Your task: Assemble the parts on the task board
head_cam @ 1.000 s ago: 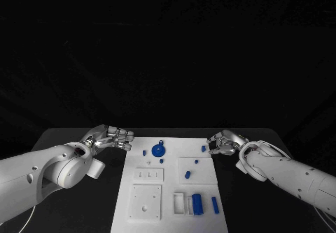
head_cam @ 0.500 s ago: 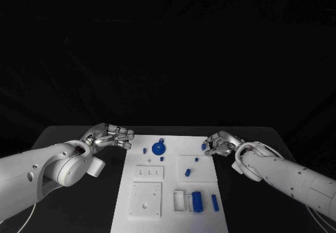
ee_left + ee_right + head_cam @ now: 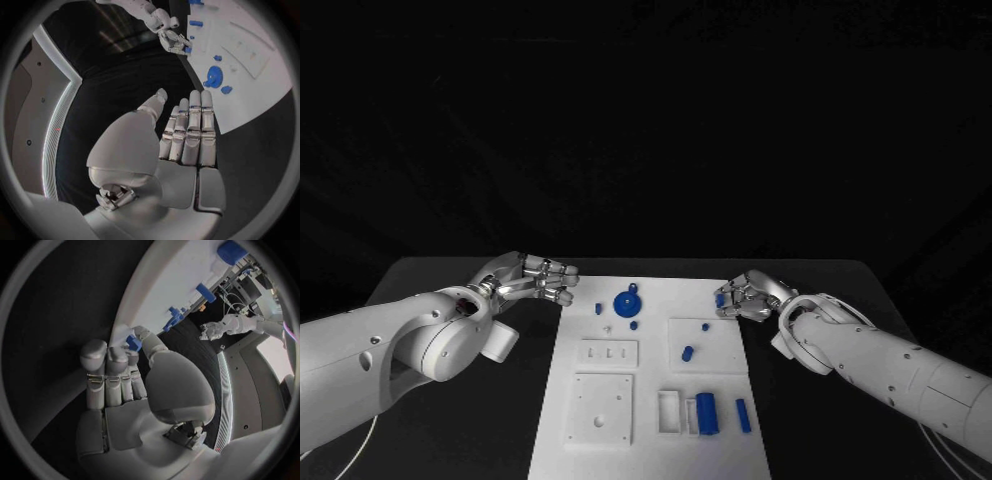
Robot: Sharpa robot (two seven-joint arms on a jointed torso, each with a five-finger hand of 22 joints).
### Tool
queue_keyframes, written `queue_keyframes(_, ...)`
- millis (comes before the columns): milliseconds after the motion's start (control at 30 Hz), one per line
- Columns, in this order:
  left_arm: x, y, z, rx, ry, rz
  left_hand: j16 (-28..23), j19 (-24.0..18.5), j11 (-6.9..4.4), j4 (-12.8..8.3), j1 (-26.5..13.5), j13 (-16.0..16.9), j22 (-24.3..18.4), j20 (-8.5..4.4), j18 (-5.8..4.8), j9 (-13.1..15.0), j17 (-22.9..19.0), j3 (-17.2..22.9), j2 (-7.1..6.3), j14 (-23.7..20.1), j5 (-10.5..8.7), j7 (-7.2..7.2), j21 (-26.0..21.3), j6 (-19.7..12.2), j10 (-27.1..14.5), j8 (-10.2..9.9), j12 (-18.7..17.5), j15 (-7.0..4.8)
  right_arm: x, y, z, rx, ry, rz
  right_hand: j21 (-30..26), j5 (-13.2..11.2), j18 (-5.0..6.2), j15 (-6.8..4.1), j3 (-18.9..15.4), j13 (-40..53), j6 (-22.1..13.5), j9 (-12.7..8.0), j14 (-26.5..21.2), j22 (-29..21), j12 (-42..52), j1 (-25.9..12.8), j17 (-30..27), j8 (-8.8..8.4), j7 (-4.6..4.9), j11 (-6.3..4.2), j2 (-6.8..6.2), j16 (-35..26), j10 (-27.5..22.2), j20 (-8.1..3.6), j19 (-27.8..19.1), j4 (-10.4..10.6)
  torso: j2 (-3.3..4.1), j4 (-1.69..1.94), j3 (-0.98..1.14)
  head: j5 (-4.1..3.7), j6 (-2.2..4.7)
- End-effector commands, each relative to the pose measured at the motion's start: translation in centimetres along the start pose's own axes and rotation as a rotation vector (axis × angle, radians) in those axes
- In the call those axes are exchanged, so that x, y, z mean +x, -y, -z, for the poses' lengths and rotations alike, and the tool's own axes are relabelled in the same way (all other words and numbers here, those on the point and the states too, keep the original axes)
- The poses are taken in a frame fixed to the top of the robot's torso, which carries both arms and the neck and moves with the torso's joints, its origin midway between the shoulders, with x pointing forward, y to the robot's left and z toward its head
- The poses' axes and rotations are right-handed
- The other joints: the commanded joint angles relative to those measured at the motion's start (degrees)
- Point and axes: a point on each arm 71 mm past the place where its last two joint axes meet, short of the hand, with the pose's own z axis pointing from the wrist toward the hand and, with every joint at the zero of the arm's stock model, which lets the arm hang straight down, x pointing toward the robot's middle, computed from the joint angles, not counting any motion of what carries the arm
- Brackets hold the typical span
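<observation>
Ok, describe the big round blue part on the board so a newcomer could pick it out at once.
Start at the white task board in the middle of the black table. Go to its far end, between the left hand and right hand. There lies the blue gear, a flat toothed disc, much wider than the small blue pegs around it.

White task board [image 3: 651, 400]; blue parts [image 3: 707, 415]; black table [image 3: 473, 420]; silver fingers [image 3: 187, 125].
</observation>
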Motion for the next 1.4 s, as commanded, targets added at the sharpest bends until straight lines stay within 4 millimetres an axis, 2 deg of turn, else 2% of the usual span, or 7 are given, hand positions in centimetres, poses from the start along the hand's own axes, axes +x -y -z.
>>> queue_keyframes(33,0.3,0.1,-0.1,0.013,-0.022,-0.001,-0.26,-0.35,0.05,-0.39,-0.6,0.05,-0.09,0.24,-0.2,0.09,-0.08,-0.02,0.16,-0.05,0.31,0.0,-0.28,-0.31,-0.43,0.31,-0.08,0.34,0.4,0.2,0.1,0.006,-0.007,-0.005,0.3,-0.29,0.67,0.02,0.67,0.09,0.48,0.07,0.16,5.61,0.13,-0.43,0.15,-0.22,-0.04,-0.21,0.53,0.39,0.36,0.29,1.22,0.04,0.0,-0.01,-0.01,0.01,0.02)
queue_keyframes(367,0.3,0.1,-0.1,0.011,-0.024,0.0,-0.27,-0.34,0.06,-0.34,-0.7,0.06,-0.11,0.25,-0.2,0.08,-0.07,-0.08,0.16,-0.04,0.29,0.01,-0.29,-0.34,-0.45,0.3,-0.08,0.35,0.3,0.3,0.1,0.013,0.006,-0.004,0.78,-7.58,0.54,-0.3,7.89,0.67,3.64,0.08,0.21,5.68,0.66,-1.52,0.62,-0.22,-0.77,-0.67,2.04,0.59,0.59,0.02,1.21,0.19,-0.06,-0.09,0.04,0.07,0.05)
queue_keyframes(600,0.3,0.1,-0.1,0.009,-0.025,0.0,-0.27,-0.34,0.06,-0.34,-0.7,0.06,-0.11,0.25,-0.2,0.08,-0.07,-0.08,0.16,-0.04,0.29,0.01,-0.29,-0.34,-0.45,0.3,-0.08,0.35,0.3,0.4,0.1,0.017,0.013,-0.003,0.96,-10.21,0.25,-0.65,11.42,0.84,6.17,0.31,0.26,5.69,0.6,-1.56,0.87,-0.16,-1.49,-1.1,1.7,0.53,0.74,-0.38,1.15,1.07,-0.05,-0.12,0.06,0.07,0.06)
queue_keyframes(1100,0.3,0.0,-0.1,-0.006,-0.022,-0.005,-0.08,-0.12,-0.64,-0.32,-0.73,0.07,-0.14,0.04,-0.32,0.11,0.07,0.11,0.49,0.32,0.29,-0.3,-0.22,0.3,1.67,0.33,-0.05,0.04,-0.1,-0.6,0.0,0.014,0.071,-0.017,1.88,-10.74,0.01,-1.08,11.98,1.21,9.33,0.8,0.45,5.86,0.85,-1.38,1.74,-0.14,-2.33,-1.47,2.0,1.19,1.65,-0.79,1.34,1.19,-0.18,-0.23,0.06,0.16,0.3)
queue_keyframes(1267,0.3,0.1,-0.3,-0.038,-0.021,-0.029,2.91,1.86,-2.17,0.26,-1.46,0.08,0.9,-1.4,-0.75,0.23,1.48,0.06,0.48,3.12,0.17,-1.31,1.7,2.75,5.69,0.33,0.02,-1.48,-0.7,-2.2,-0.2,0.004,0.08,-0.01,2.05,-11.13,0.05,-1.07,11.99,1.36,9.33,0.78,0.48,5.88,0.86,-1.53,2.1,-0.12,-2.37,-1.49,1.88,1.41,1.79,-0.79,1.36,1.22,-0.37,-0.27,0.04,0.29,0.56)
queue_keyframes(1367,0.3,0.5,-0.7,-0.068,-0.032,-0.064,8.84,5.67,-4.69,1.27,-2.84,0.38,3.08,-3.75,-1.08,0.39,4.87,-1.07,0.35,8.57,-0.09,-2.59,5.6,5.04,12.73,0.61,0.9,-4.19,-1.2,-3.7,-0.6,-0.012,0.084,0.0,2.1,-11.29,0.06,-1.08,11.9,1.56,9.35,0.78,0.52,5.88,1.05,-1.64,2.29,-0.12,-2.41,-1.52,1.79,1.56,1.97,-0.79,1.4,1.4,-0.7,-0.4,0.04,0.7,0.58)
queue_keyframes(1400,0.3,0.6,-0.8,-0.079,-0.038,-0.078,11.19,6.18,-5.36,1.44,-2.94,0.3,4.09,-4.68,-1.71,0.38,6.62,-1.63,0.23,8.87,-0.07,-3.02,7.13,5.9,14.67,0.35,0.57,-4.83,-1.3,-4.2,-0.7,-0.018,0.085,0.003,2.33,-10.92,0.05,-1.09,11.88,1.67,9.4,0.78,0.55,5.93,1.16,-1.71,2.4,-0.12,-2.44,-1.55,1.69,1.65,2.07,-0.8,1.46,1.5,-0.83,-0.41,0.06,0.82,0.53)
